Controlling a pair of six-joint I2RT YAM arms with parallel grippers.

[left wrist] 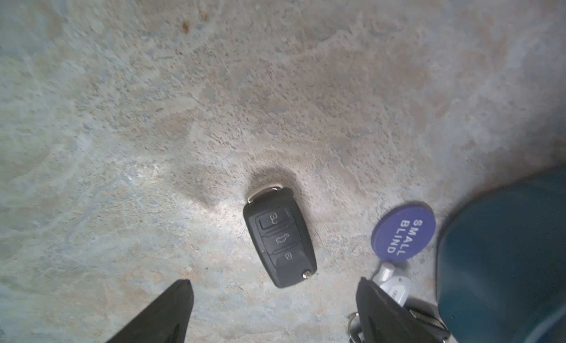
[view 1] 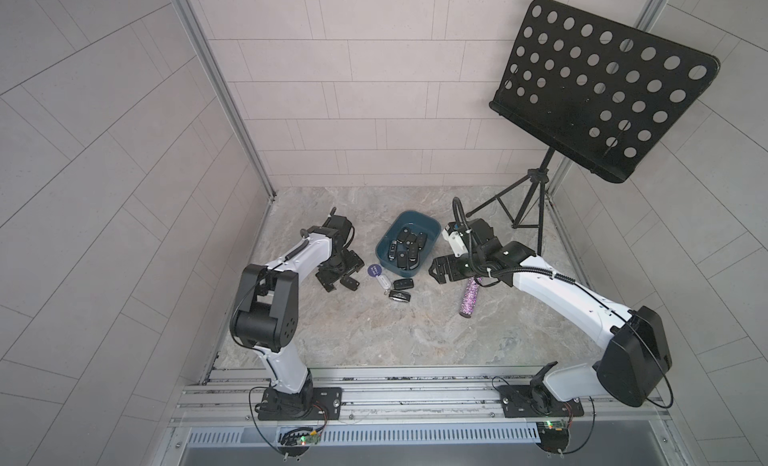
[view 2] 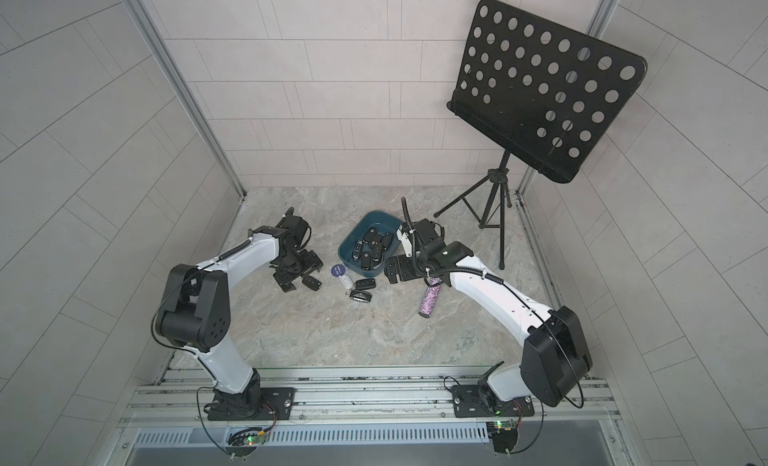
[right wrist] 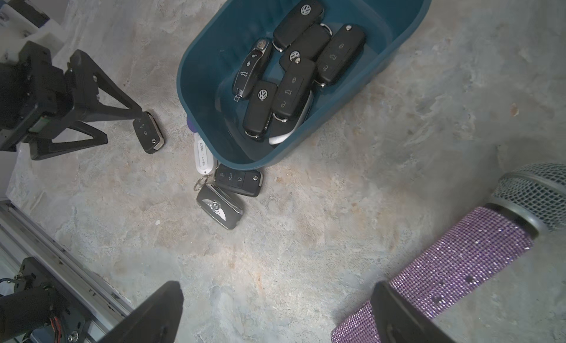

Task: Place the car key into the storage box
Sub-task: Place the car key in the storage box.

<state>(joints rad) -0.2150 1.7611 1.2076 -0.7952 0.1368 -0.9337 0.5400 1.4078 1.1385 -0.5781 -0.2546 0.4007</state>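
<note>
Black plastic car key (left wrist: pixel 280 239) loose between my released left claw's (left wrist: pixel 274 281) jaws; two more keys (right wrist: pixel 237 180) beside one teal plastic box (right wrist: pixel 196 81)

storage box (left wrist: pixel 502 265): blurred, cut off by edge | white tag (left wrist: pixel 395 284): half behind a finger of left gripper (left wrist: pixel 272 281) | microphone (right wrist: pixel 465 252): both ends out of frame | purple chip (right wrist: pixel 190 125): mostly behind storage box wall

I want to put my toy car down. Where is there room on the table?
Big bare patch on the table, between the front rail, the loose keys and the microphone. Another strip lies between the storage box and the back wall. Crowded: around the box's near end, where the keys lie.
</note>
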